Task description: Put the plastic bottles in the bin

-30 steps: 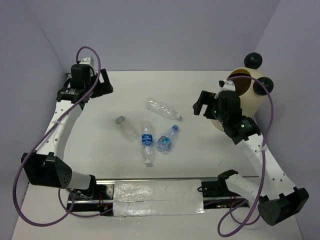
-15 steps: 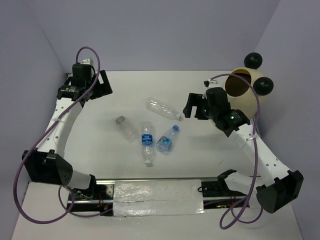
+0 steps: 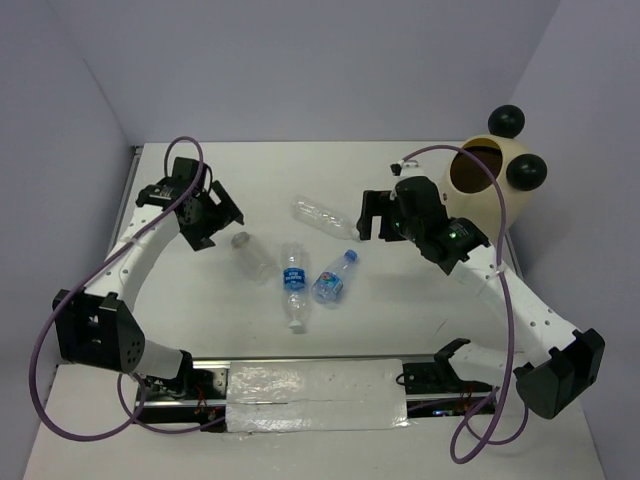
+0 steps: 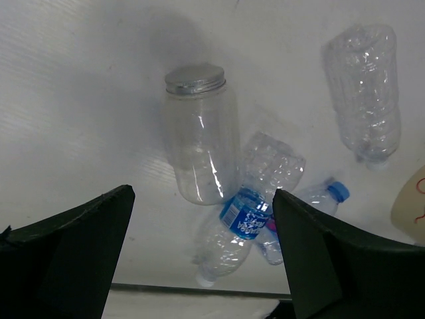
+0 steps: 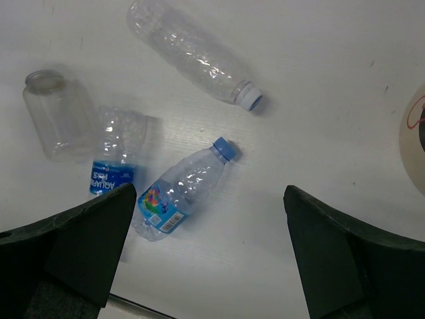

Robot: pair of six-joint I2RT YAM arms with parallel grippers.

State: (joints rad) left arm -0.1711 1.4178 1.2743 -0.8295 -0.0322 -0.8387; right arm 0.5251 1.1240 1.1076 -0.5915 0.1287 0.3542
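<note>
Overhead, the left gripper (image 3: 215, 220) and right gripper (image 3: 366, 215) gape wide, empty. Both wrist views crop the bin (image 5: 417, 113) to an edge sliver.

Four plastic bottles (image 3: 293, 275), all clear and glossy, lie on a matt white table (image 3: 420, 300) with a faint fine grain. The grey-capped bottle (image 4: 199, 149) has smooth walls, and its ribbed cap (image 4: 194, 78) has a dull metallic sheen. The unlabelled bottle (image 5: 189, 56) is thin and crinkled. Two others carry shiny blue printed labels (image 5: 111, 177). The bin (image 3: 515, 205) looks smooth, cream and matt. Its black ball ears (image 3: 507, 121) are slightly glossy. A wrinkled, shiny clear film (image 3: 315, 395) covers the near edge.
</note>
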